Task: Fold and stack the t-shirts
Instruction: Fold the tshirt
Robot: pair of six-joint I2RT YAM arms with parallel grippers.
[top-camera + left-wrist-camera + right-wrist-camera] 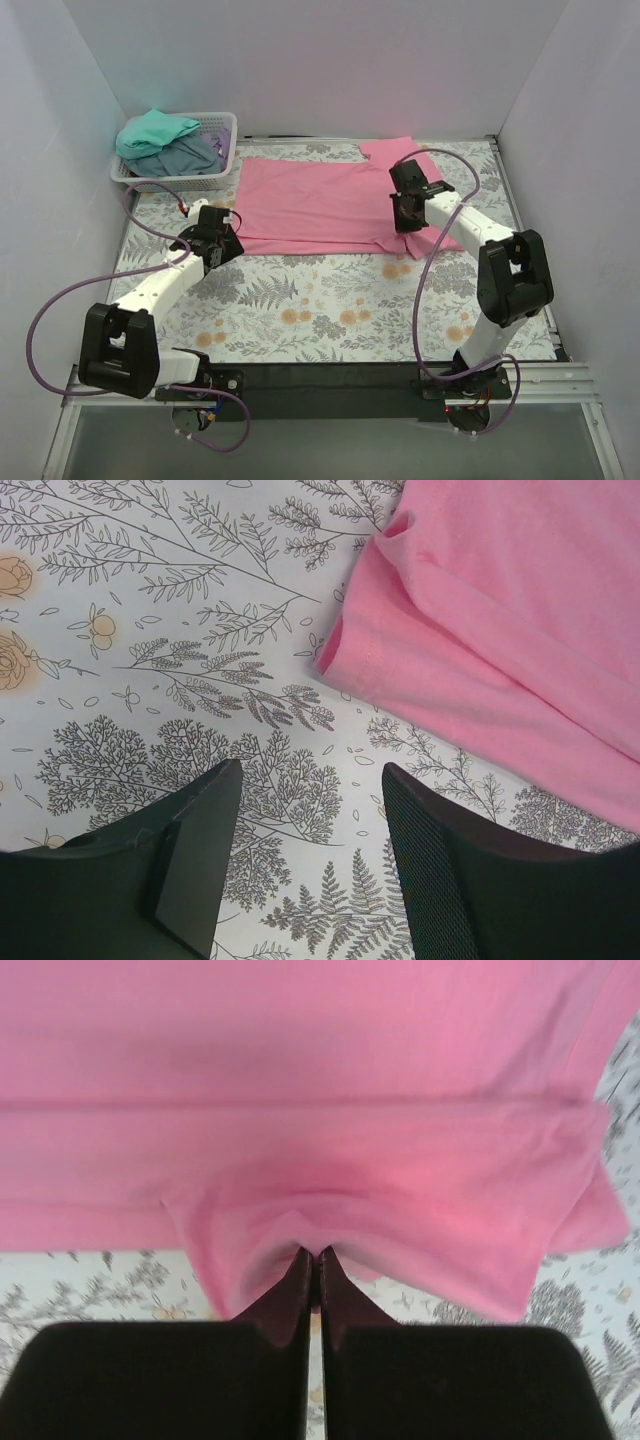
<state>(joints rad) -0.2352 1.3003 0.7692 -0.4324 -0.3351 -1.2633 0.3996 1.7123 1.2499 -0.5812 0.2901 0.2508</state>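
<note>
Top external view, listed from the bottom edge upward.

1. Left arm base (120, 350), lower left; right arm base (470, 385), lower right. Both are fixed at the near edge of the table.
2. Floral table cover (330, 300): grey ferns and orange blooms across the middle of the frame.
3. Left gripper (310, 775), left of centre. Its jaws stand wide apart over the bare floral cover and hold nothing. In the left wrist view the hemmed corner of the shirt lies just beyond the fingertips, at upper right, apart from them.
4. Right gripper (315, 1255), right of centre. Its jaws are pressed together on the near edge of the pink t-shirt (320, 200). In the right wrist view the cloth puckers up into the pinch.
5. Pink t-shirt, upper middle of the frame. It lies spread on the table cover with one sleeve toward the upper right.
6. White lattice basket (225, 150), upper left, just beside the pink shirt's far-left corner. It holds a crumpled teal t-shirt (155, 130) on top and a grey-blue t-shirt (190, 155) beneath.
</note>
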